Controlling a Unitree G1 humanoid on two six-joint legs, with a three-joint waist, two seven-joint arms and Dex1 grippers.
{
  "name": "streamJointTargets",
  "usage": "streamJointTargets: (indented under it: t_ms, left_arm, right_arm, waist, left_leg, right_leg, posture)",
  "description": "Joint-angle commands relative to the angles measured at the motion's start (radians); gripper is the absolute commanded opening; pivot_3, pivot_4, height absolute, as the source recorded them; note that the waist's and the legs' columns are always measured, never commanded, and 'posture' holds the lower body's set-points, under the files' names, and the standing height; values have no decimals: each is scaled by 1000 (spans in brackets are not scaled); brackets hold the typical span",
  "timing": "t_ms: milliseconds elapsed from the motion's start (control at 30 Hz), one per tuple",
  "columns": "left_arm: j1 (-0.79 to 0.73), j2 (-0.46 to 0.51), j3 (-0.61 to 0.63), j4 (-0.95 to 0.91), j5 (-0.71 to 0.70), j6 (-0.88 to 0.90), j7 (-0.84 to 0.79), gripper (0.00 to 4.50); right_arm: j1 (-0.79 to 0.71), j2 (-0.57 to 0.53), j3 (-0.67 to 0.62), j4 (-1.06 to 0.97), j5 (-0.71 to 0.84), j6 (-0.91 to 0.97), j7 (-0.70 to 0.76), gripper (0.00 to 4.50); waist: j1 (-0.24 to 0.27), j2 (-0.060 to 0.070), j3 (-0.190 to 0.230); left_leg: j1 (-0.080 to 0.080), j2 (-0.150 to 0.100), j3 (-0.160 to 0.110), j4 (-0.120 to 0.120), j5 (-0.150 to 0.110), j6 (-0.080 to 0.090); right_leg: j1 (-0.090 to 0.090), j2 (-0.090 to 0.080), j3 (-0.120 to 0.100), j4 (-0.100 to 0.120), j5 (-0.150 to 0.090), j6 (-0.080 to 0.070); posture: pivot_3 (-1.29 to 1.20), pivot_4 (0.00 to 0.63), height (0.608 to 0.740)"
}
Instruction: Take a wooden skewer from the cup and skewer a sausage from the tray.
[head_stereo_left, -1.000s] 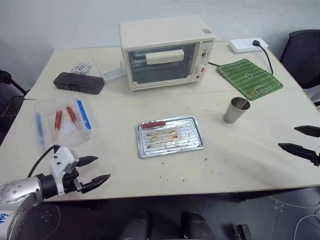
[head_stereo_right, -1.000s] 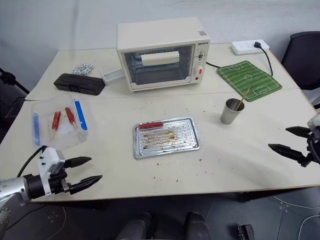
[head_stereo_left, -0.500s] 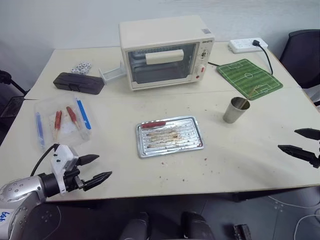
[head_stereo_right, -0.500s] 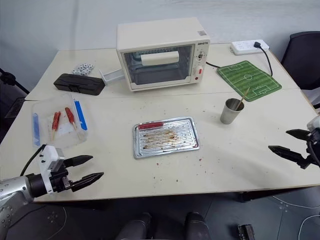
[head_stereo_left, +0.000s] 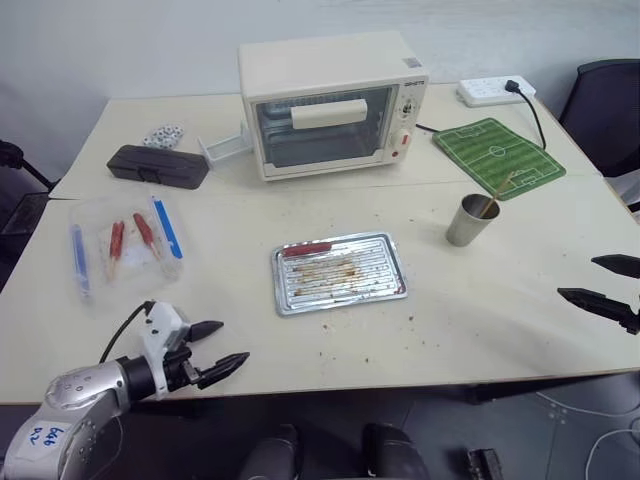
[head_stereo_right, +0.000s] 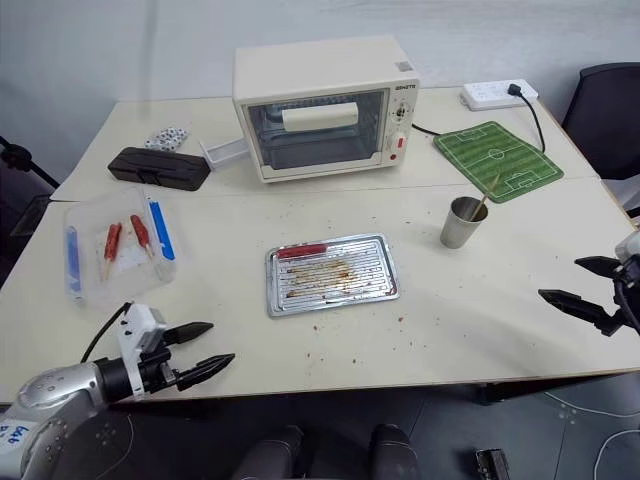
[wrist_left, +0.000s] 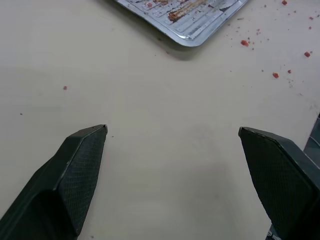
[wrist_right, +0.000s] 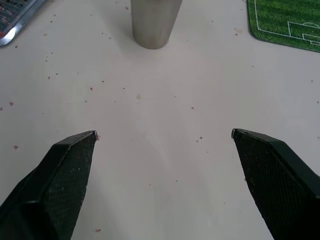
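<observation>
The steel cup (head_stereo_left: 472, 221) stands on the table's right side with a thin wooden skewer (head_stereo_right: 486, 196) leaning out of it. At the table's middle lies the stained silver tray (head_stereo_left: 378, 266), and one red sausage (head_stereo_left: 307, 249) rests along its far edge. My left gripper (head_stereo_left: 232, 342) hovers open and empty over the front left edge, pointing toward the tray's near corner (wrist_left: 192, 37). At the right edge, my right gripper (head_stereo_left: 577, 277) is open and empty, aimed at the cup (wrist_right: 152, 22) from a short distance.
A cream toaster oven (head_stereo_left: 330, 100) stands at the back. A clear plastic sheet (head_stereo_left: 125, 245) with blue strips and red sausages lies at the left, behind it a black case (head_stereo_left: 157, 165). A green soccer mat (head_stereo_left: 498, 155) and power strip (head_stereo_left: 495, 90) sit at the back right.
My left gripper has moved right along the front edge and a little lower, still open. The right gripper has stayed still.
</observation>
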Motion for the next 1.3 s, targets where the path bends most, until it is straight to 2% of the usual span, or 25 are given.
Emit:
streamJointTargets:
  t_ms: [33,267,367,500,667,867,1167,1300]
  left_arm:
    - [-83,-38,3,-33,-45,21,49,4468]
    - [-439,-133,1,-55,-305,223,163,4468]
    - [-613,-158,-48,-35,-355,273,183,4468]
    - [-748,-196,-124,5,-362,284,162,4468]
    - [-814,-218,-224,67,-297,235,96,4468]
    - [-863,-251,-267,114,-256,195,78,4468]
    - [-865,-255,-272,113,-225,183,76,4468]
    - [-866,-259,-276,113,-208,177,74,4500]
  right_arm:
    - [-13,-4,-56,-19,3,-7,-17,4500]
    - [-126,75,-56,-150,115,161,-172,4500]
    - [-238,156,-49,-244,187,267,-326,4500]
    - [-425,275,-11,-285,220,370,-549,4500]
    - [-556,377,81,-281,182,391,-689,4500]
    - [-629,455,131,-169,106,366,-814,4500]
    - [-677,518,197,-13,36,255,-809,4500]
    - [-702,534,210,42,21,215,-795,3198]
  waist:
    - [2,0,0]
    - [2,-1,1]
    - [-2,-2,1]
    - [-2,-2,1]
    - [-1,-2,1]
    - [0,-2,1]
    - [-9,-2,1]
    - [-13,-2,1]
  left_leg:
    - [0,0,0,1,0,0]
    - [0,-1,-1,5,3,-4]
    - [0,0,0,5,4,-5]
    - [0,2,2,6,4,-7]
    - [-1,4,4,6,4,-7]
    - [-2,3,5,7,4,-6]
    - [-1,5,11,7,4,-6]
    - [0,5,13,7,3,-5]
  right_leg:
    - [0,0,0,1,0,0]
    - [0,2,-3,6,1,2]
    - [-1,7,-4,7,1,2]
    - [-1,12,-2,7,1,2]
    - [-2,15,0,6,1,2]
    - [-3,15,2,6,1,2]
    - [-6,16,8,11,1,2]
    - [-7,16,10,13,1,2]
  posture:
    - [0,150,740]
    - [0,150,740]
    - [0,150,740]
    - [0,150,740]
    - [0,150,740]
    - [0,150,740]
    - [0,150,740]
    - [0,150,740]
